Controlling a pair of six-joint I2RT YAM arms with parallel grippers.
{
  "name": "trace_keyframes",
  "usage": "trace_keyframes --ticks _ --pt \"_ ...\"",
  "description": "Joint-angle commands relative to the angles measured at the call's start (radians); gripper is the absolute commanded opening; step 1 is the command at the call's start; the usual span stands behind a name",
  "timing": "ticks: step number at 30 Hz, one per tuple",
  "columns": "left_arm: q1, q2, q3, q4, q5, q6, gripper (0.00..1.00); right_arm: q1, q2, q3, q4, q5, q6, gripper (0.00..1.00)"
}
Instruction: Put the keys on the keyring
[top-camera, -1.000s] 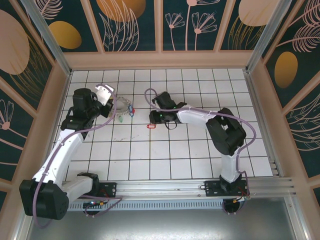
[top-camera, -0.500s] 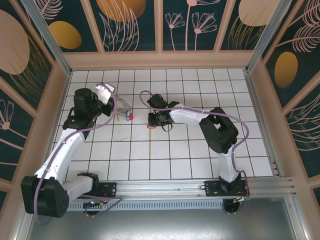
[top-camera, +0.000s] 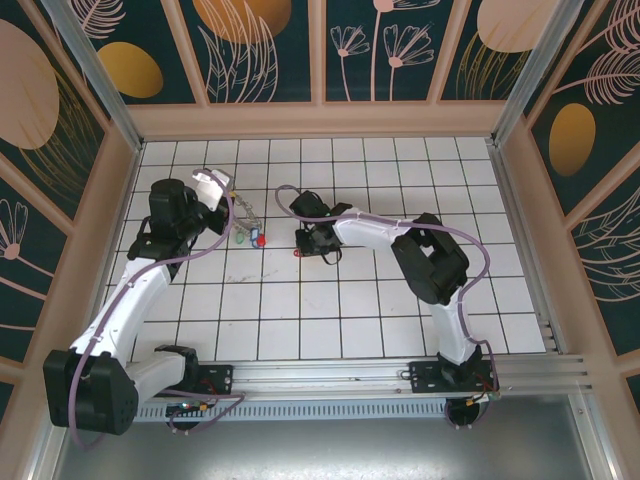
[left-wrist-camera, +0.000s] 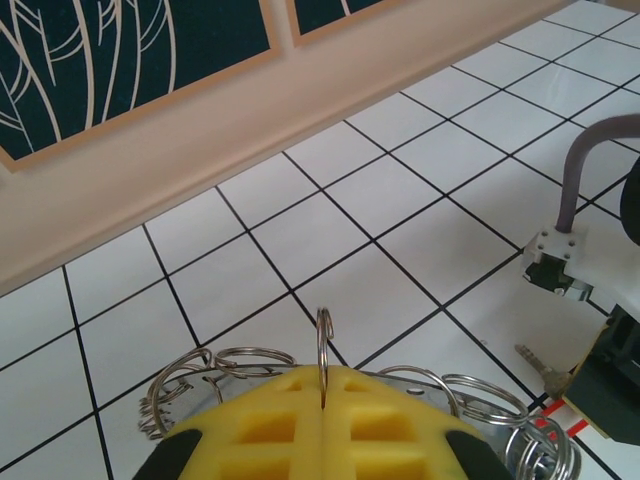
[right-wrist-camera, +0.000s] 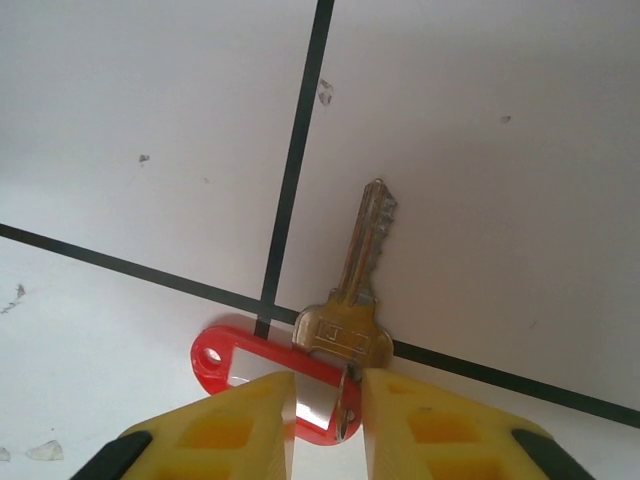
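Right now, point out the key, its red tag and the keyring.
key (right-wrist-camera: 362, 250), right wrist view, middle of the blade.
red tag (right-wrist-camera: 245, 338), right wrist view, its upper red edge.
keyring (left-wrist-camera: 324, 345), left wrist view, the upright loop.

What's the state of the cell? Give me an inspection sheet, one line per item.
Surface: white tiled table, dark grid lines.
Job's things: keyring clamped at one loop; green tag beside it; loose key with red tag lies flat across a tile line.
Clutter: nothing seen.
Grippers: left gripper fingers shut on the keyring; right gripper fingers nearly together over the red tag, grip unclear.
Cables: lilac cable loose along each arm.
Surroundings: floral wall panels; metal rail at near edge.
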Motion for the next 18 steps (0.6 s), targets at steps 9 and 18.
trace_keyframes --ticks 9,18 --pt "0.006 0.000 0.015 0.062 0.020 -0.011 0.00 0.013 0.015 0.025 -0.065 0.053 -0.019 0.25" --pt "0.006 -0.007 0.004 0.067 0.013 0.001 0.00 0.016 0.029 0.025 -0.066 0.047 -0.015 0.19"
